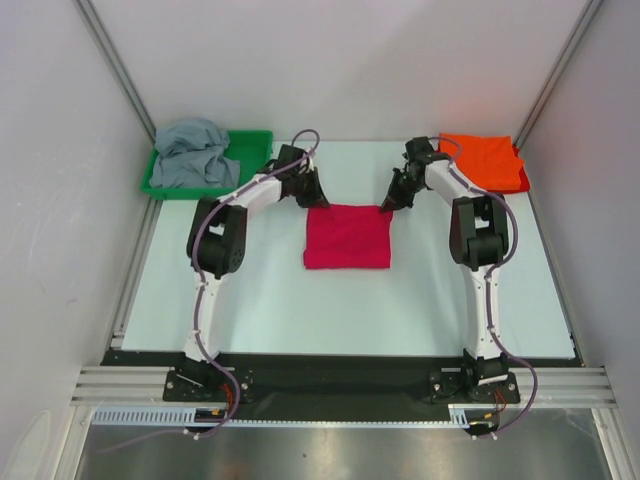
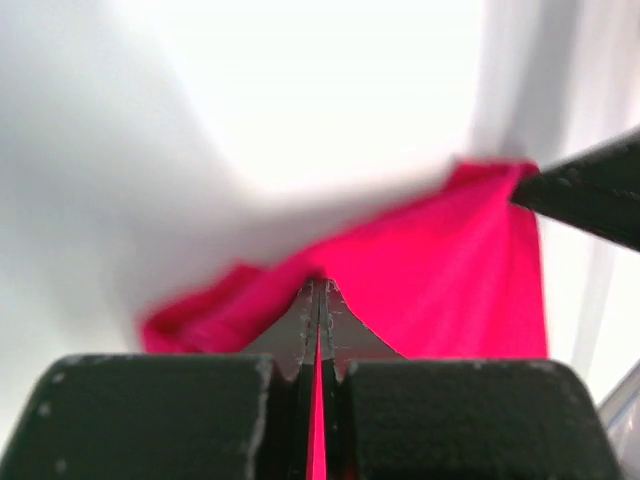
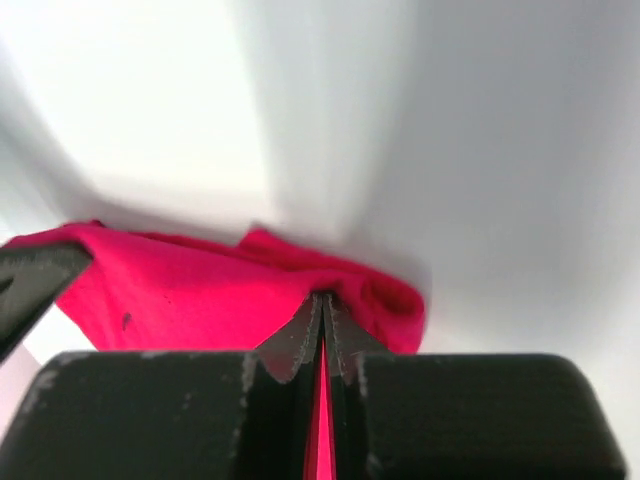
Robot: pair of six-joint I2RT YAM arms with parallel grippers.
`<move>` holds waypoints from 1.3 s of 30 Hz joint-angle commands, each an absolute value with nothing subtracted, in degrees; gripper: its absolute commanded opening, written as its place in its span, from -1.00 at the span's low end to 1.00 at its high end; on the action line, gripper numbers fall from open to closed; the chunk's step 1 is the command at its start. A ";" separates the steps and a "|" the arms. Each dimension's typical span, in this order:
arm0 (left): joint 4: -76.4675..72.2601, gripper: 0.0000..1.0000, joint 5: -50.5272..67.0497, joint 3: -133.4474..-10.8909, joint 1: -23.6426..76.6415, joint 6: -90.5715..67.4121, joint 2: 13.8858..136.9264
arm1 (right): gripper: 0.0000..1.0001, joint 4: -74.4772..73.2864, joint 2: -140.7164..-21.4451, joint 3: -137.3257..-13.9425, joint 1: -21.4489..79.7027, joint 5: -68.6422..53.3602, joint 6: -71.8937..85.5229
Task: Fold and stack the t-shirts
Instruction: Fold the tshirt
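Left gripper [image 1: 311, 201] clamped on the far-left corner of the crimson-pink t-shirt [image 1: 347, 240]; right gripper [image 1: 388, 204] clamped on its far-right corner. T-shirts counted: four. Pink one lies folded square on the table [image 1: 300, 310]. Orange t-shirt [image 1: 483, 162] folded on a red one, beyond it rightward. Grey t-shirt [image 1: 193, 155] crumpled in one green tray [image 1: 256, 144], beyond it leftward

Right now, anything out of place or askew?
Only the grey t-shirt: crumpled, unfolded, in the green tray far left. The pink t-shirt lies folded at centre, left hand and right hand pinching its far corners; the orange t-shirt sits folded.
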State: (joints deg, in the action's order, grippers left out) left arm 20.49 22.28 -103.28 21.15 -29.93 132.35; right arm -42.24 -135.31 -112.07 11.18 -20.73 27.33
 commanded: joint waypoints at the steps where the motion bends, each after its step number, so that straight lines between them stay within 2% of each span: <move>1: 19.69 -0.99 22.24 -109.06 18.29 -27.78 135.96 | -0.86 -38.76 -138.15 -116.53 9.85 -22.23 27.95; 5: 21.53 -0.99 21.11 -113.81 16.88 -25.85 137.38 | -0.82 -40.77 -138.61 -118.47 9.49 -23.64 28.04; 7: 22.24 -0.98 21.18 -112.07 17.05 -25.49 132.84 | -0.78 -42.53 -134.59 -118.48 10.28 -22.59 27.07; 11: 20.65 -0.87 18.46 -98.57 18.72 -25.31 119.03 | -0.70 -46.14 -124.24 -112.35 11.07 -23.37 26.28; 14: 18.56 -0.85 20.91 -87.77 21.26 -27.06 109.38 | -0.61 -45.97 -116.14 -102.94 12.74 -26.89 25.40; 17: 17.32 -0.85 22.06 -79.30 24.25 -28.56 102.77 | -0.41 -43.35 -109.80 -93.02 14.14 -29.43 25.22; 18: 16.97 -0.86 22.41 -77.36 24.69 -29.61 101.87 | -0.40 -43.16 -108.73 -90.90 14.32 -30.75 25.14; 23: 7.59 -0.92 28.56 -65.05 25.75 -35.68 100.19 | -0.52 -34.65 -106.26 -77.98 16.35 -38.04 26.01; 30: 7.38 -0.98 29.88 -65.48 25.67 -34.81 106.51 | -0.95 -29.80 -109.59 -71.30 14.86 -41.57 23.29; 34: 7.20 -0.99 28.57 -64.87 24.09 -35.60 111.70 | -1.00 -26.81 -112.32 -68.56 10.47 -41.84 22.33; 39: 9.66 -0.99 26.37 -63.99 22.59 -32.70 112.68 | -1.00 -29.79 -113.73 -68.12 9.58 -38.67 18.81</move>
